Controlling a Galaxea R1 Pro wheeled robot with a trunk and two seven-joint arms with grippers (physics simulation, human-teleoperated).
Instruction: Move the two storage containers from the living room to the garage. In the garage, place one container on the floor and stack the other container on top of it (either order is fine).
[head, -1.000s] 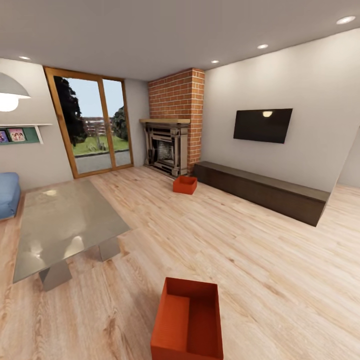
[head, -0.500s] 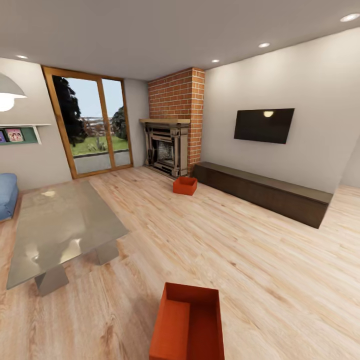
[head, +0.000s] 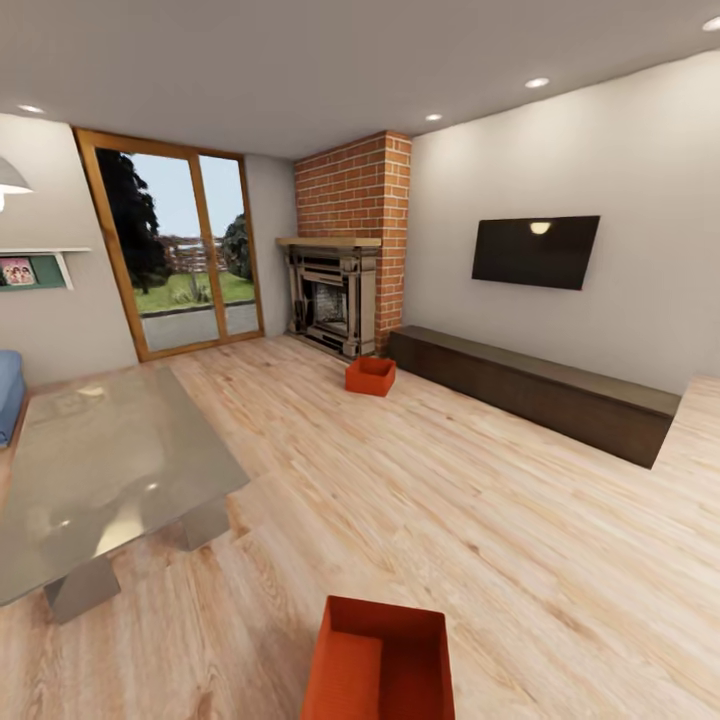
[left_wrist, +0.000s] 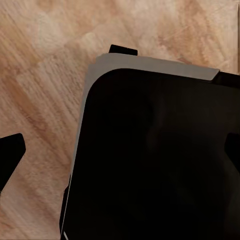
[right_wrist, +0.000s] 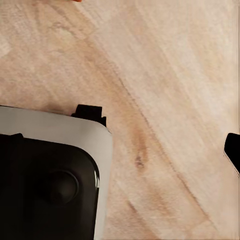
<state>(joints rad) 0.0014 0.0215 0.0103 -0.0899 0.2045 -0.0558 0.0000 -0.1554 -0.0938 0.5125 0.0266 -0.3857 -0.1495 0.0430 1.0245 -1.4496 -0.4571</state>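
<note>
Two thin-walled orange-red storage containers (head: 383, 665) (head: 371, 376) sit on pale wood planks (head: 480, 500) — hands' state unreadable.

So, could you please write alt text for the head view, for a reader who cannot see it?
Two orange-red storage containers sit on a light wood-plank floor: the near container at the bottom edge, the far container before a red-brick fireplace. A glass table stands left; a dark bench and wall screen right.
</note>
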